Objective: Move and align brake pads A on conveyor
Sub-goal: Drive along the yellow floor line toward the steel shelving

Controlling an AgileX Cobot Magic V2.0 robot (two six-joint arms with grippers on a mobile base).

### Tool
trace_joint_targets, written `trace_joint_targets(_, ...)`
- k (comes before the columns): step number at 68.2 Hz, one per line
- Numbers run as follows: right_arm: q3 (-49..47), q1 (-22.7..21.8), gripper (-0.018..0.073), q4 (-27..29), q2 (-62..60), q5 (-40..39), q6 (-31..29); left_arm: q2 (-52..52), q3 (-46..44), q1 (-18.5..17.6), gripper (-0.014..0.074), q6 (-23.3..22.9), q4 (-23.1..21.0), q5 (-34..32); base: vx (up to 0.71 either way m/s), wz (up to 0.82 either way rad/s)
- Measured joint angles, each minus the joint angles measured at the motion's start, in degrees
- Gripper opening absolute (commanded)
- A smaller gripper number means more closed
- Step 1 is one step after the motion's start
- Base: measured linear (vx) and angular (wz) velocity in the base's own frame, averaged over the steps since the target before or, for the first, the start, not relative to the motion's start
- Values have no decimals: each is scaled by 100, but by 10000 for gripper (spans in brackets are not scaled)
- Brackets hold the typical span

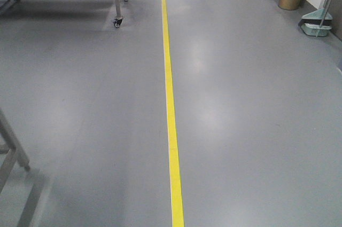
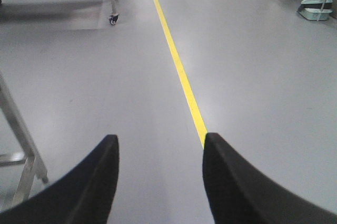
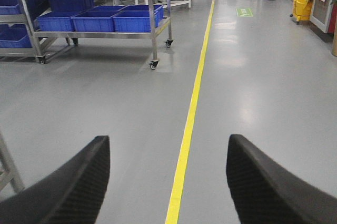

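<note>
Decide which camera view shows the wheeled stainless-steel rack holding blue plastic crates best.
The right wrist view: the wheeled stainless-steel rack shows two shelves, castors and whole blue plastic crates. The front-facing view crops it to a lower rail, castored legs and crate bottoms in the top-left corner; the left wrist view shows much the same.

R gripper (image 3: 168,139) jaws apart | yellow line (image 3: 192,105) betw | blue bins (image 3: 113,21) on rack (image 3: 152,29)

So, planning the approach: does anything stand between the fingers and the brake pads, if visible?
Cannot say: no brake pads or conveyor show in any view. Ahead of the open left gripper and right gripper lies only grey floor with a yellow line; a steel cart of blue bins stands off to the left.
</note>
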Motion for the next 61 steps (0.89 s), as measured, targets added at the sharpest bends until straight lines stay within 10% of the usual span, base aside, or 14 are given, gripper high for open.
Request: trace_joint_targets(61, 0, 0, 452, 0, 0, 0, 0, 0, 0, 0, 363, 0, 0, 0, 60, 4)
